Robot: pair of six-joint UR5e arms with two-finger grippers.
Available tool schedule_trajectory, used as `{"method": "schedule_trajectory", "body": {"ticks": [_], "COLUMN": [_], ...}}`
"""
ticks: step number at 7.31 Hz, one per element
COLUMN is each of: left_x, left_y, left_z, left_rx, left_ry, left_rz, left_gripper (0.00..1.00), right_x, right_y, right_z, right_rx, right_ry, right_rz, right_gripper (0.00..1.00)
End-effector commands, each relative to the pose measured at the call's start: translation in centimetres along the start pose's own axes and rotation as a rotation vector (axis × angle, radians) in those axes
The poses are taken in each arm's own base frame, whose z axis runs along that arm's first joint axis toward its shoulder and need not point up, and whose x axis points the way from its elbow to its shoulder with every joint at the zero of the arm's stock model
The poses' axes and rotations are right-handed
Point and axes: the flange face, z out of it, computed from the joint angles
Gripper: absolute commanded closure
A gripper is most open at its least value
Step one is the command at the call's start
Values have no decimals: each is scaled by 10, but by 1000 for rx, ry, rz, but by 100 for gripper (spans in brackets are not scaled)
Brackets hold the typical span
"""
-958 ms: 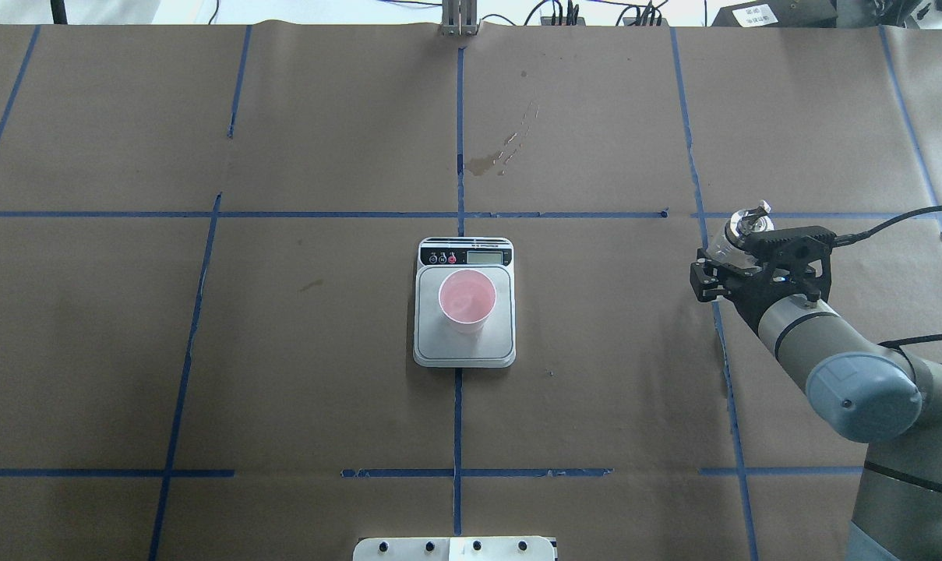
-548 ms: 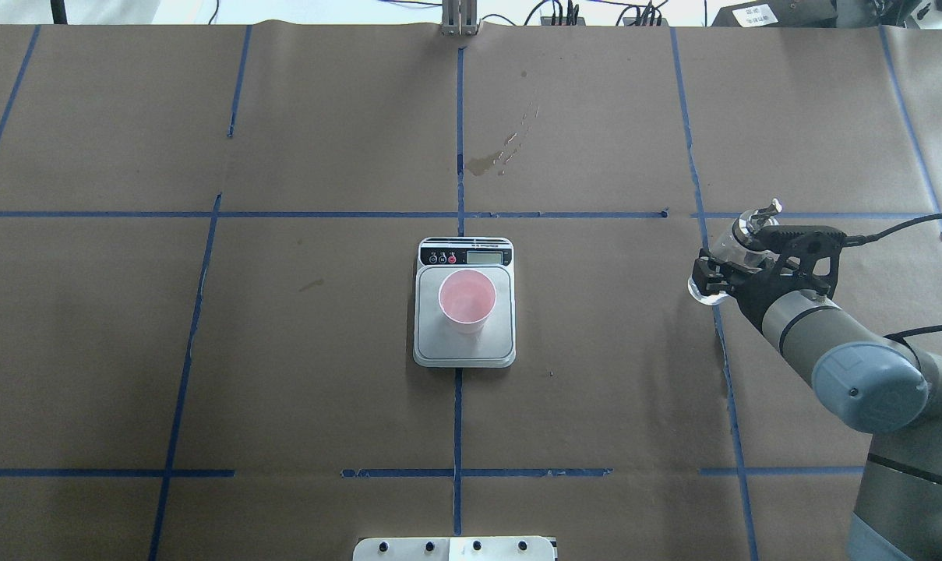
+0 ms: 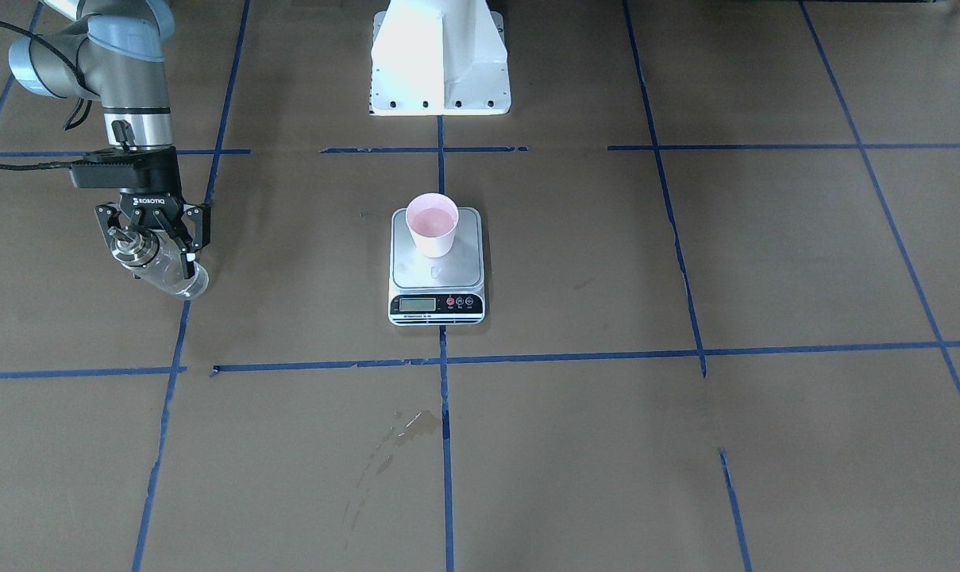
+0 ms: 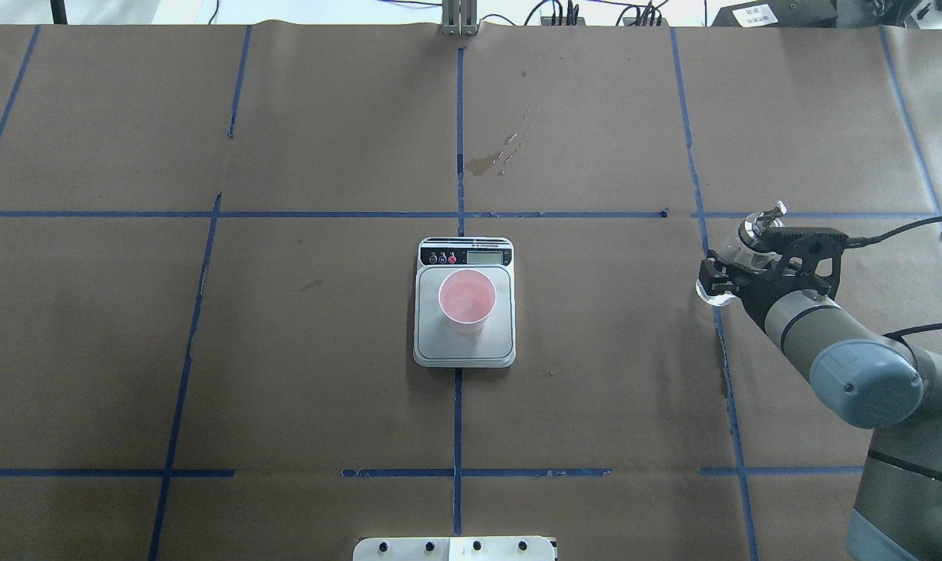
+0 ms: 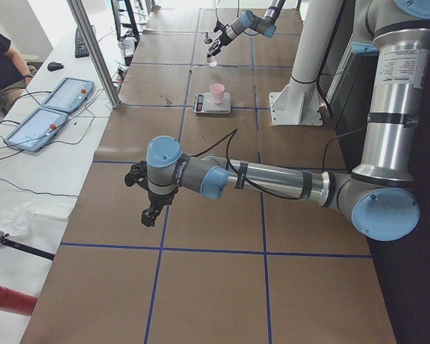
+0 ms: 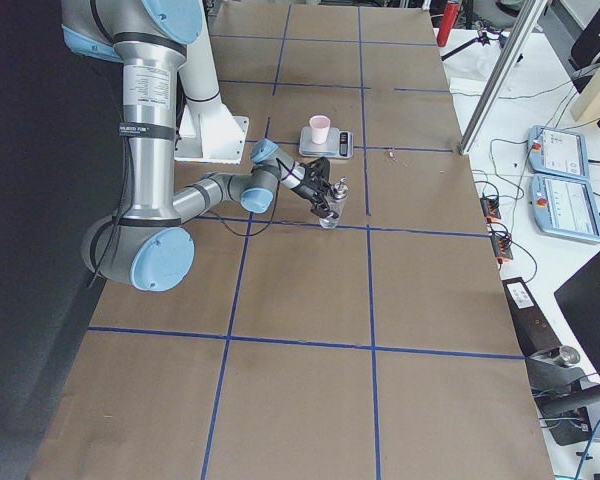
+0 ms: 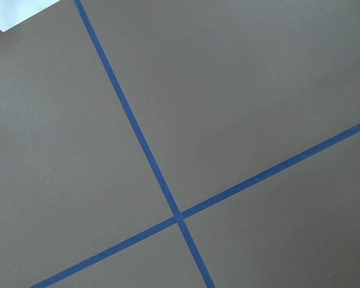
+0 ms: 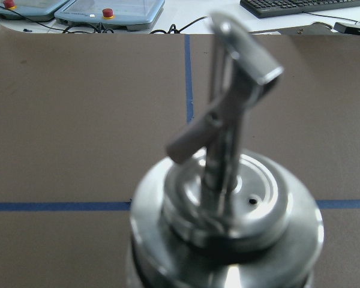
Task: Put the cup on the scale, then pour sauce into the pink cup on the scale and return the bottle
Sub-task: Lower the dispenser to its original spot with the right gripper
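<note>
Brown table (image 4: 284,351), bottle (image 3: 179,282) in right claw (image 3: 152,253)

In the right wrist view the bottle (image 8: 228,204) is blurred, its glass body cut off by the lower edge; from overhead the right pincer (image 4: 729,263) hides most of it. The display on the scale (image 3: 460,262) is too small to read. The left pincer (image 5: 149,217) is spread.

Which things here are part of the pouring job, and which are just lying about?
Part of the job: pink cup, scale, bottle, and the right gripper holding it.
Lying about: dried stain, control tablets, keyboard.
</note>
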Motion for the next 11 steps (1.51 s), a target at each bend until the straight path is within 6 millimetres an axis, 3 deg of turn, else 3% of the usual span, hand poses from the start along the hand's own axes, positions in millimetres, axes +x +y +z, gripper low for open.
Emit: {"method": "schedule_trajectory", "body": {"ticks": [1, 3, 5, 6, 8, 9, 11], "left_x": [0, -1, 0, 0, 0, -1, 0], "left_y": [0, 1, 0, 0, 0, 1, 1], "left_z": [0, 0, 0, 0, 0, 2, 1], "left_rx": [-1, 0, -1, 1, -1, -4, -1], "left_ry": [-1, -2, -1, 0, -1, 1, -1], "left_rz": [0, -1, 1, 2, 1, -2, 1], "left_gripper": [0, 0, 0, 0, 0, 0, 0], "right_x": [3, 3, 3, 2, 3, 2, 2], "right_y": [3, 3, 3, 4, 4, 4, 4], "right_z": [4, 4, 4, 4, 4, 4, 4], "right_rx": [-3, -5, -6, -7, -7, -7, -7], "right_ry": [10, 10, 9, 8, 10, 8, 8], "right_rz": [-6, -6, -6, -7, -8, -7, -7], "right_gripper": [100, 100, 79, 43, 25, 4, 1]}}
